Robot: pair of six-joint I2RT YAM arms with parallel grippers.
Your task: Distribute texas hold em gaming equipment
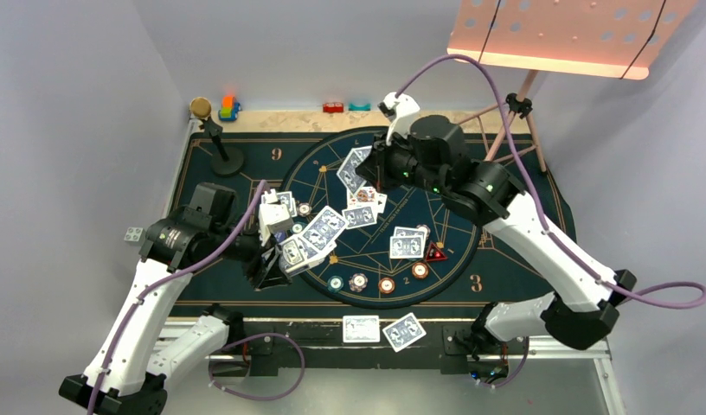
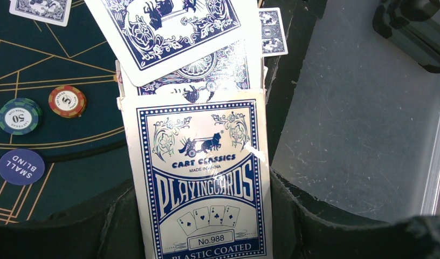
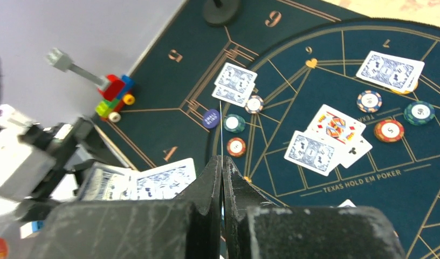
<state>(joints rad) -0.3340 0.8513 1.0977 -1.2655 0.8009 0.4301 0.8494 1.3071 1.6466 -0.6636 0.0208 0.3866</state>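
My left gripper (image 2: 201,216) is clamped on a card box (image 2: 201,162), 1 dark finger (image 2: 112,226) against each long side. Only my left wrist view lets me read the print, CART CLASSICS PLAYING CARDS. It also shows the far end open, with blue-backed cards (image 2: 169,32) fanning out of it, the topmost slewed left. How many cards sit deeper inside I cannot tell. Beside the box that view catches a teal chip (image 2: 18,115), a red-and-white chip (image 2: 67,101) and a blue SMALL BLIND disc (image 2: 21,166) lying on the mat (image 1: 202,290). The top view adds the placing: the box hangs over the left rim of the mat's round layout. My right gripper (image 3: 222,162) has its fingers pressed together on a single card (image 3: 221,129). My right wrist view shows it only as a thin white edge rising between them, while the top view shows its blue back tilted above the far part of the circle. The right wrist view also shows 2 face-up cards (image 3: 339,129) overlapping a face-down one near the centre. From above I see 4 chips (image 1: 358,280) along the near arc and a red triangular marker (image 1: 434,252) just beside a face-down pair (image 1: 407,244). 2 more cards (image 1: 361,328) lie off the mat at the near edge. Toy blocks (image 1: 229,108) and a black stand (image 1: 215,138) sit at the far left corner.
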